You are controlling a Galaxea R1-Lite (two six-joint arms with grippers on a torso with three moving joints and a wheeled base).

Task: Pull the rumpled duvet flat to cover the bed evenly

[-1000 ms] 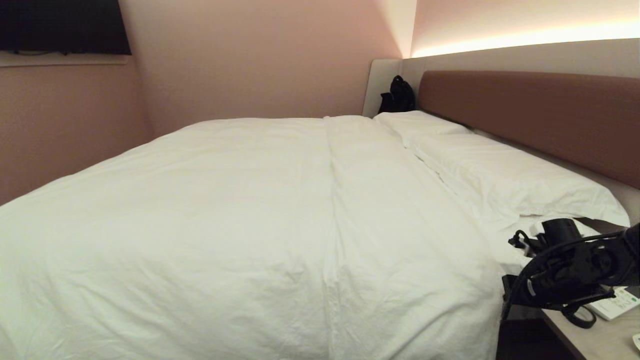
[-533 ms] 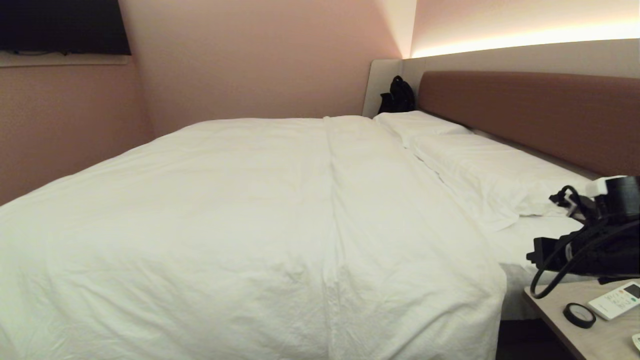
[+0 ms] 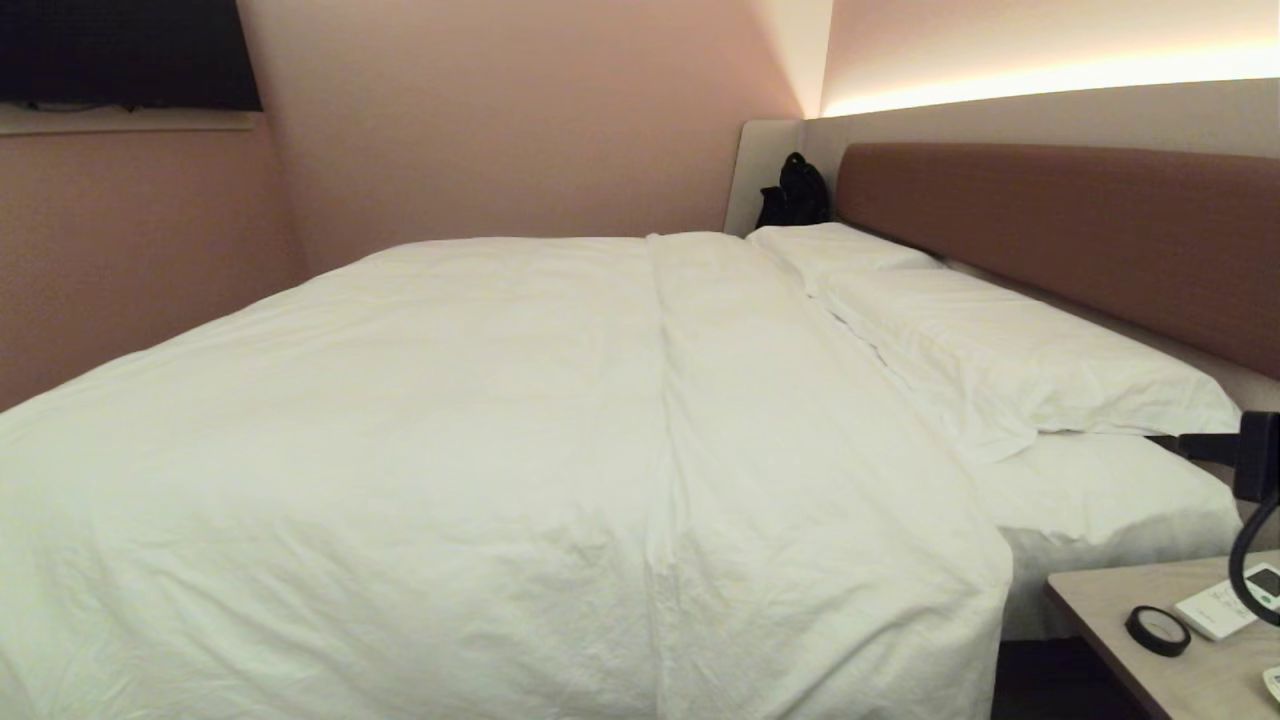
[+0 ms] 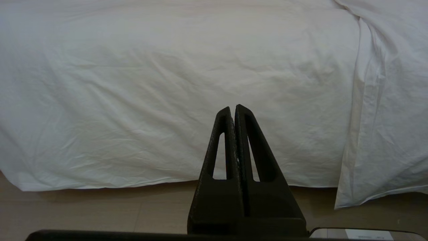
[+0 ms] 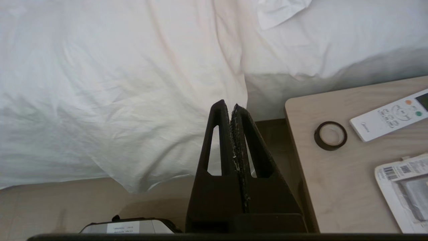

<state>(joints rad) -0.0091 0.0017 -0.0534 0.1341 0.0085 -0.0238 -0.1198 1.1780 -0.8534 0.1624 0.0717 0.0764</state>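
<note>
The right pincer (image 5: 233, 107), two black triangular plastic fingers with slotted cut-outs, is clenched with nothing between its tips, and hangs low beside the bed over the gap between the hanging duvet and the bedside worktop. In the head view only a black stub of the right arm (image 3: 1258, 455) and a looping cable show at 3 o'clock. The left pincer (image 4: 233, 110), of the same black slotted make, is likewise clenched and empty, pointing at the draped side of the duvet above the pale wood-look floor (image 4: 100, 211).

The pale beige laminate worktop (image 5: 337, 187) sits at 4 o'clock in the head view. On it lie a small dark ring of tape (image 5: 330, 135), a white plastic remote control (image 5: 391, 115) with orange and green buttons, its brand lettering too small to read, and a white printed packet (image 5: 404, 187) bearing barcodes and fine print I cannot read.

The large puffy white cotton duvet (image 3: 480, 450) lies spread over the wide low bed (image 3: 1100, 495), finely creased, with one long fold ridge running toward 12 o'clock and its edge hanging over the near side. Bare white sheet shows at 3 o'clock. Beyond, two flat white pillows (image 3: 1000, 350) rest against the long brown padded headboard (image 3: 1080, 230). A black bag (image 3: 795, 190) sits in the far corner at 1 o'clock, and a dark wall screen (image 3: 120, 50) hangs at 10 o'clock.
</note>
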